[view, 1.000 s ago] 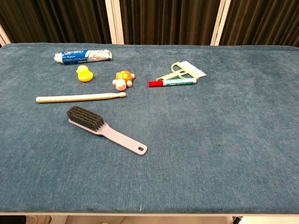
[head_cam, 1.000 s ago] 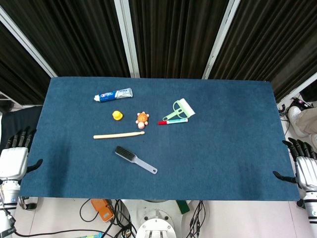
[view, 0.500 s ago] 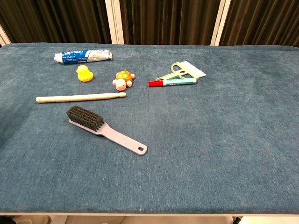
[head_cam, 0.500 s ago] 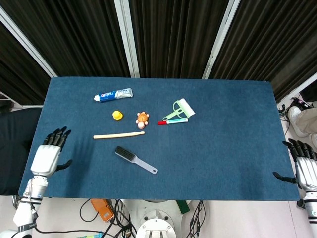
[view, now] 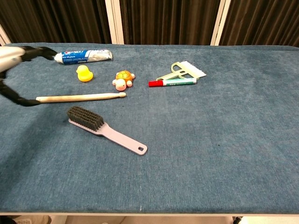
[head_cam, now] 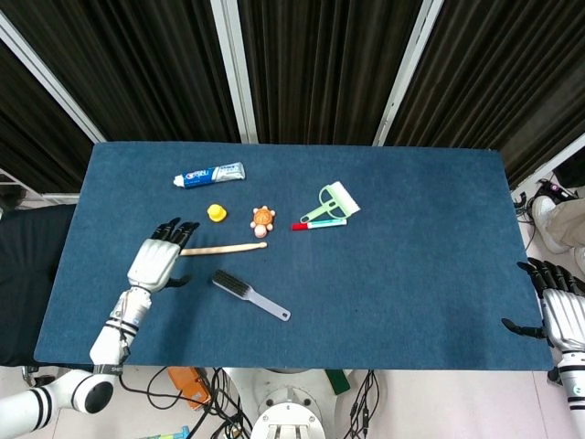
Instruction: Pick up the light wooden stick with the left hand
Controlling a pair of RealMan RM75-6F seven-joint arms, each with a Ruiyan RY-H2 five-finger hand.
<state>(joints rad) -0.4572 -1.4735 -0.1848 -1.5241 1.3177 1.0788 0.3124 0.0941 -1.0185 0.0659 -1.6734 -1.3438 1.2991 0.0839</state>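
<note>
The light wooden stick (head_cam: 227,248) (view: 81,97) lies flat on the blue table, pointing left to right. My left hand (head_cam: 156,261) (view: 10,58) hovers over the stick's left end with its fingers spread and nothing in it. In the head view the hand hides that end of the stick. My right hand (head_cam: 559,313) hangs off the table's right edge, fingers apart and empty; it does not show in the chest view.
A grey brush (head_cam: 249,294) lies just below the stick. A yellow duck (head_cam: 217,213), an orange turtle (head_cam: 263,218) and a toothpaste tube (head_cam: 209,175) lie above it. A red-capped marker (head_cam: 319,223) and a green scraper (head_cam: 332,201) lie to the right.
My left hand has moved from beyond the table's left edge in over the cloth to the stick's left end. The right hand has stayed put.
</note>
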